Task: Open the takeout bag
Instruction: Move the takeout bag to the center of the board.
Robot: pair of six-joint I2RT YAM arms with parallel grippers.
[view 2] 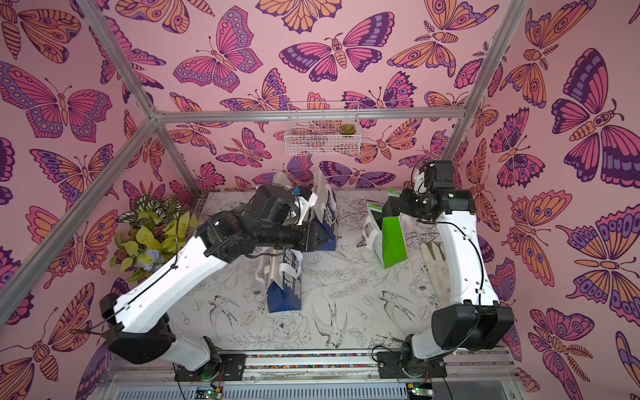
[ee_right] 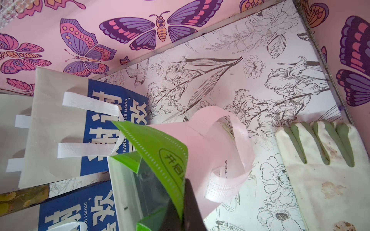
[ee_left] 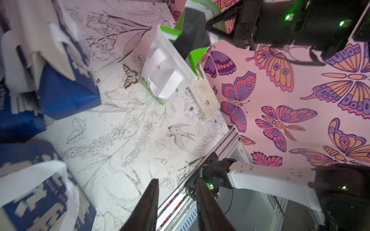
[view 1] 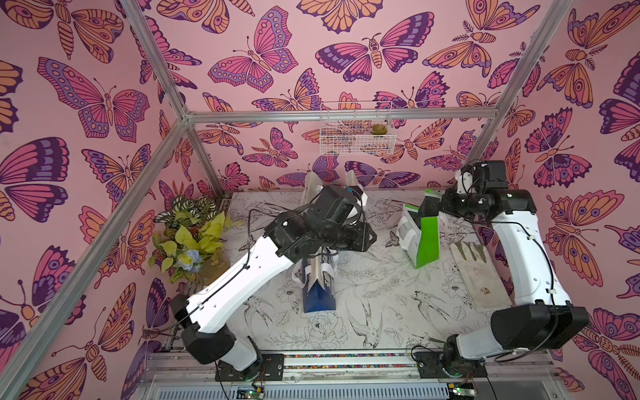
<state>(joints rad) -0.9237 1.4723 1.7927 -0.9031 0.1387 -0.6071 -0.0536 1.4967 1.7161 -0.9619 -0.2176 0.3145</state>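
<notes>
The takeout bag (view 1: 427, 239) is green and white with white handles and stands at the right back of the table, also in the left wrist view (ee_left: 166, 76). My right gripper (ee_right: 183, 186) is shut on its green top rim (ee_right: 160, 148), one finger inside and one outside. The mouth gapes and shows a silvery lining. In both top views the right gripper (view 2: 394, 207) sits at the bag's upper edge. My left gripper (ee_left: 177, 181) is open with nothing between its fingers, hanging over the table's middle (view 1: 367, 237), apart from the green bag.
Three blue-and-white bags stand left of the green one, one mid-table (view 1: 318, 287), two at the back (view 2: 325, 207). A soiled white glove (view 1: 479, 277) lies at the right edge. A leafy plant (view 1: 190, 239) fills the left corner. A wire basket (view 1: 356, 128) hangs on the back wall.
</notes>
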